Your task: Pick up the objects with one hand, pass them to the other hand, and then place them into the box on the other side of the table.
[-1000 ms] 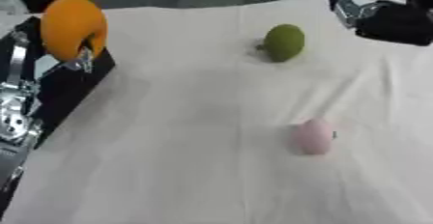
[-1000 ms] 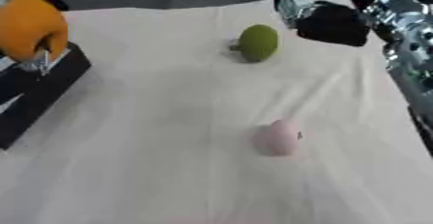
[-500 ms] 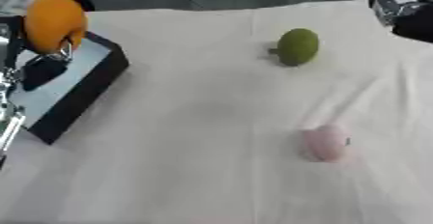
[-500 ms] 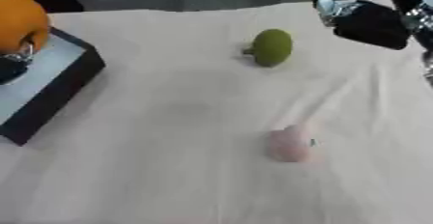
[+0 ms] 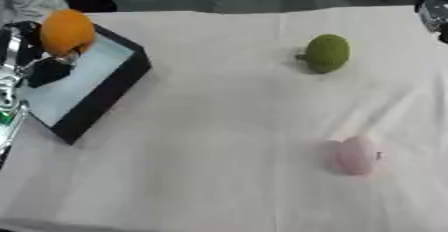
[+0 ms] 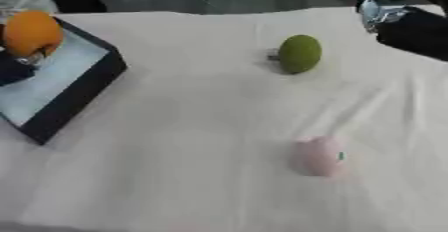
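Note:
My left hand holds an orange fruit over the black box at the table's left side, its fingers curled under the fruit. A green round fruit lies on the white cloth at the upper right. Nearer to me on the right lies a pink fruit. My right hand shows at the upper right edge, dark and blurred, apart from the green fruit; its fingers cannot be made out.
A white cloth covers the table. The box has a pale blue floor and black walls. Dark shapes stand beyond the far edge.
The camera has shifted, bringing the box further into view. My right hand has barely moved. The orange stays held over the box.

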Controlling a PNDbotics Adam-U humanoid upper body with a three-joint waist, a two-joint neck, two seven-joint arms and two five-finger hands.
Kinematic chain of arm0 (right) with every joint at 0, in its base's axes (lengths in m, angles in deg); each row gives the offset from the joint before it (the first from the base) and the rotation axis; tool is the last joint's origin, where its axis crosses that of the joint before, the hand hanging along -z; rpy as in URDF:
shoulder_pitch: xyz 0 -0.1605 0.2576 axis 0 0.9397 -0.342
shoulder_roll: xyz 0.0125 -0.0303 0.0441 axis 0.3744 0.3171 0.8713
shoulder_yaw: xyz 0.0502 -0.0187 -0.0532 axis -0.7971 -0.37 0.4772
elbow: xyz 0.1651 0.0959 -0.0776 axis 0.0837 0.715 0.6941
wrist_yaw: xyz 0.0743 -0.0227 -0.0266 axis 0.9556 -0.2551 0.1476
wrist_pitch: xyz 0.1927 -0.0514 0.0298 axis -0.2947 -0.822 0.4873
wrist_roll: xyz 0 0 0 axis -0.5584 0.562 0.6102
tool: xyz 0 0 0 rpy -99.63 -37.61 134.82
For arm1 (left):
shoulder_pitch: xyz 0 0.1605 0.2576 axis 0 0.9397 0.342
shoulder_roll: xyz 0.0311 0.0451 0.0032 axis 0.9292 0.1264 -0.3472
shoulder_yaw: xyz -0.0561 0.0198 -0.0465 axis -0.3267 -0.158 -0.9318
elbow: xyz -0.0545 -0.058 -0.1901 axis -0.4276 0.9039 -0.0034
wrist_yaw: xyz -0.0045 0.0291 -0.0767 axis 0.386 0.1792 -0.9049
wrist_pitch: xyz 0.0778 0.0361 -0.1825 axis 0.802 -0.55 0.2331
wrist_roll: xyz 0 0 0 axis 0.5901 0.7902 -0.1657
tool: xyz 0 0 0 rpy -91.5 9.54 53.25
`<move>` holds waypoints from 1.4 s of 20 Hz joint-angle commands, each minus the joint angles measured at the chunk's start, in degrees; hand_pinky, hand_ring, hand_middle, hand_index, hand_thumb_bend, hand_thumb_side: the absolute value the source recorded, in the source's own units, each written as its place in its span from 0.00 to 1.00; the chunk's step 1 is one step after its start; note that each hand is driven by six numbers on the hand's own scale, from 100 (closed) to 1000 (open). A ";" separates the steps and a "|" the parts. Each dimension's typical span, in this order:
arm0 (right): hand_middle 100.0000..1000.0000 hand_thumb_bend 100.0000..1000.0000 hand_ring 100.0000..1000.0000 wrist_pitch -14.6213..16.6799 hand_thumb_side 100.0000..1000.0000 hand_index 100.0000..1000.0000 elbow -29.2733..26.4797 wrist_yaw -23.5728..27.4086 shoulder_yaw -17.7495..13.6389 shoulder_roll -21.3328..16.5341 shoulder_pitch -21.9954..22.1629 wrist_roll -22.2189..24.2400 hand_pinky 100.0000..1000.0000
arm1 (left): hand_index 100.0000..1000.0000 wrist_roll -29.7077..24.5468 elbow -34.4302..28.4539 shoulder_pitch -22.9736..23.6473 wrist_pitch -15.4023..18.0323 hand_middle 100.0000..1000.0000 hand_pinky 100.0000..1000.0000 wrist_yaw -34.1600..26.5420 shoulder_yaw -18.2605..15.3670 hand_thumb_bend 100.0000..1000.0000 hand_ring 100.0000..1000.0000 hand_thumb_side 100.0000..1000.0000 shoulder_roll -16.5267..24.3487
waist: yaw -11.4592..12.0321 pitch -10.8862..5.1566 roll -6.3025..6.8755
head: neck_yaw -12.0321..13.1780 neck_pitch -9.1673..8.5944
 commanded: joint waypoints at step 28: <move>0.71 0.12 0.75 0.29 0.27 0.75 -2.21 0.06 0.11 -3.03 1.82 2.66 0.79 | 0.80 2.36 -3.11 -1.08 2.06 0.69 0.65 -8.28 -1.91 0.55 0.77 0.39 -0.79 | -0.21 -1.19 -0.59 | -3.19 -0.86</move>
